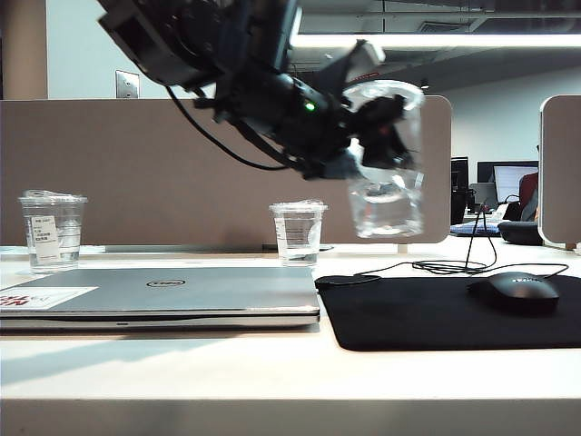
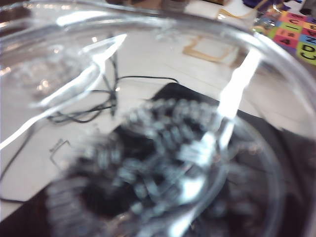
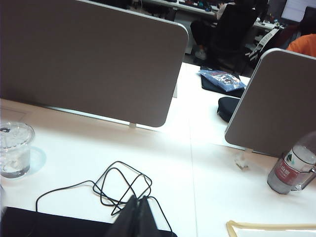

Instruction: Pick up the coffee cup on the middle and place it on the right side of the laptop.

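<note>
So the coffee cup [image 1: 388, 163] is up in the air right now, well clear of the surface [image 1: 272, 368]; its long axis runs pretty much straight up and down, maybe a hair tilted, lid end on top and base pointing down at the black mouse pad [image 1: 436, 313]; it hangs over the pad's left part, just right of the laptop [image 1: 163, 292]. The left end effector [image 1: 381, 132] comes in from the upper left and is clamped around the cup's upper half, so the cup's body hangs down below the fingers; it's blurry in the exterior view. In the left wrist view the clear cup [image 2: 163, 143] fills nearly the whole frame, right up against the camera, with the mouse pad [image 2: 276, 143] and a black cable [image 2: 106, 96] showing through the plastic. The right end effector [image 3: 134, 217] sits high over the mouse pad's far edge next to the looped cable [image 3: 121, 190]; its dark fingers are pressed together with nothing between them. A shorter labelled cup [image 1: 53, 232] stands behind the laptop's left end; a small clear cup [image 1: 298, 232] stands behind its right end; a black mouse [image 1: 514, 291] rests on the pad's right side.
</note>
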